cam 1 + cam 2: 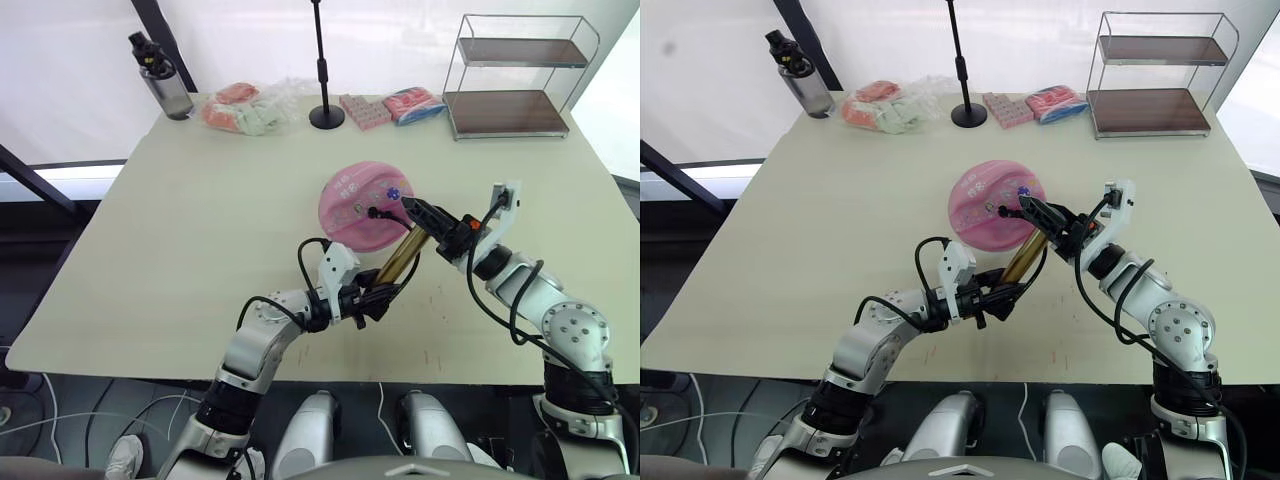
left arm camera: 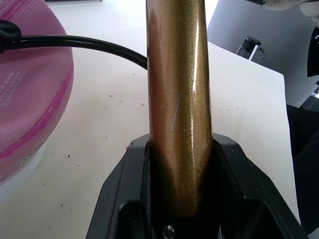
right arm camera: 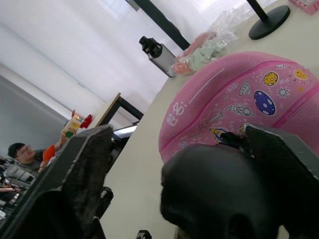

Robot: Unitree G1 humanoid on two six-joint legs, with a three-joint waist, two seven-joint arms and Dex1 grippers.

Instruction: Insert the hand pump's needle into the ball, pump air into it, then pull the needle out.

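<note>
While the needle's fitting point(image 1: 375, 211) sits against the top of the ball point(image 1: 355, 205), centre of the left eye frame, we cannot resolve the pin itself, so we judge insertion done or nearly done but unconfirmed. The hand pump point(image 1: 400, 258) lies tilted just below and right of the ball, its gold barrel running from the left gripper point(image 1: 383, 297) up towards the right gripper point(image 1: 408, 205). In the left wrist view the left jaws are closed around the barrel's lower end, and the hose point(image 2: 89, 44) curves away to the ball. The right gripper is at the pump's upper end beside the ball; its wrist view shows a rounded black part, probably the handle cap, between two spread fingers point(image 3: 87, 164), and we cannot tell whether they grip it. Remaining, by our reading: the pumping strokes, then pulling the needle out.

Room: the ball rests mid-counter point(image 1: 200, 260), far from every edge. Open surface extends to the left of frame and along the near edge below the arms. The stand pole point(image 1: 324, 75), snack packets point(image 1: 385, 107), the bagged items point(image 1: 245, 108), bottle point(image 1: 162, 78) and wire shelf point(image 1: 515, 75) line the top of frame, clear of the work. The pump's lower end is nearest the front edge, lower centre.
</note>
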